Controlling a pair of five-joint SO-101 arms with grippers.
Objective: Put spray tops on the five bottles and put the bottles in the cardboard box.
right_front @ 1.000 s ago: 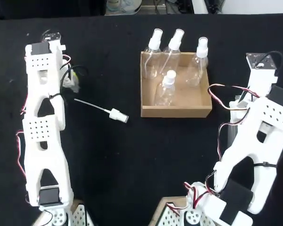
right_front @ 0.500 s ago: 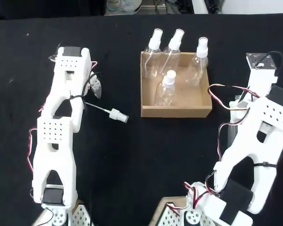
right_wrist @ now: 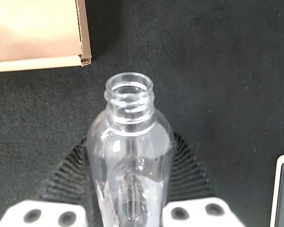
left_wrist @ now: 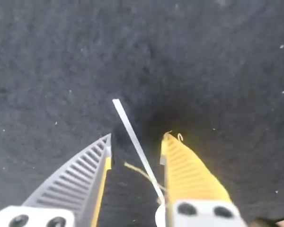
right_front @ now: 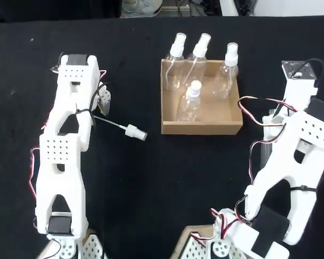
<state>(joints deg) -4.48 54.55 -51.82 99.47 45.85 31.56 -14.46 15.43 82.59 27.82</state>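
Broadly, the black table [right_front: 151,178] carries everything, with the left arm [right_front: 59,162] and right arm [right_front: 291,156] standing at opposite sides of it. Between the two grippers sits the cardboard box [right_front: 201,129], nearer the right gripper [right_wrist: 131,142] than the left, one corner of it lying just past the mouth of the bottle that this gripper holds. Inside the box are four capped bottles: three along the wall farthest from the arms' bases [right_front: 175,67] [right_front: 197,62] [right_front: 227,73], and a fourth [right_front: 190,102] closer to the middle, all with white spray tops fitted.

The fifth, open bottle [right_wrist: 130,118] is clear and uncapped. The right gripper's dark ribbed fingers [right_wrist: 66,179] are pressed against its body on both sides, neck pointing away from the wrist.

The left gripper [left_wrist: 136,138] hangs low over the table with its fingers spread. The loose spray top [right_front: 135,132] lies on the cloth just beside it, on the side toward the box. Its thin dip tube [left_wrist: 125,120] runs back between the two fingers, the free end reaching just beyond their tips.
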